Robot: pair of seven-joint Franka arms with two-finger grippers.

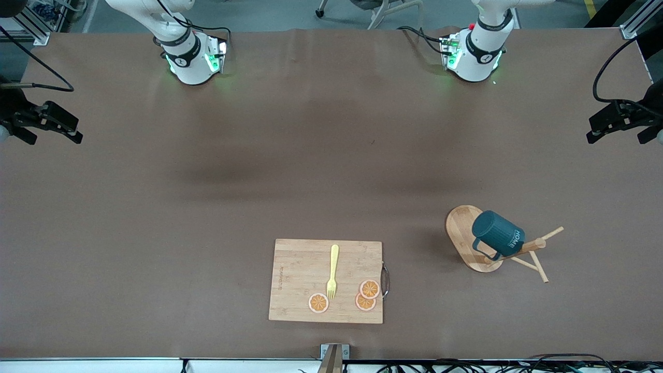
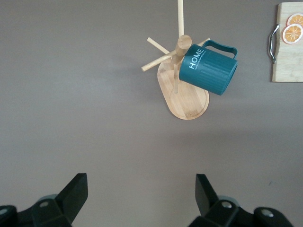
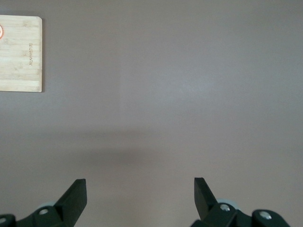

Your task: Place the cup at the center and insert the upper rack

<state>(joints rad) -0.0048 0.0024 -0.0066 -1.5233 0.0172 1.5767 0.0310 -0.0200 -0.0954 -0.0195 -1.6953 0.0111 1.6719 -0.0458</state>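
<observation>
Toward the left arm's end of the worktop [image 1: 155, 207], the cup [image 1: 498, 234] hangs by its loop handle on a peg of the upper rack [image 1: 469, 241], tilted with its base toward the robots and its mouth toward the post. The rack stands on its oval base, whose long axis runs roughly from the robots toward the front camera; its post rises at the end nearer that camera, with thin pegs crossing near the top.

Neither gripper touches cup or rack. The left gripper [image 2: 139, 201] hovers with its fingers spread wide and nothing between them; its wrist view looks down on the cup and rack, which lie well ahead of the fingertips. The right gripper [image 3: 139, 201] is likewise wide apart and empty, over bare worktop with only a corner of the cutting board [image 1: 326, 281] in its view. Judging by this, the left arm is much the nearer to the cup and better placed to lift it off; the right arm waits.

Counted: one cup, one rack, one cutting board nearer the front camera at mid-worktop, carrying one yellow fork [image 1: 332, 271] and three orange slices [image 1: 370, 288].
</observation>
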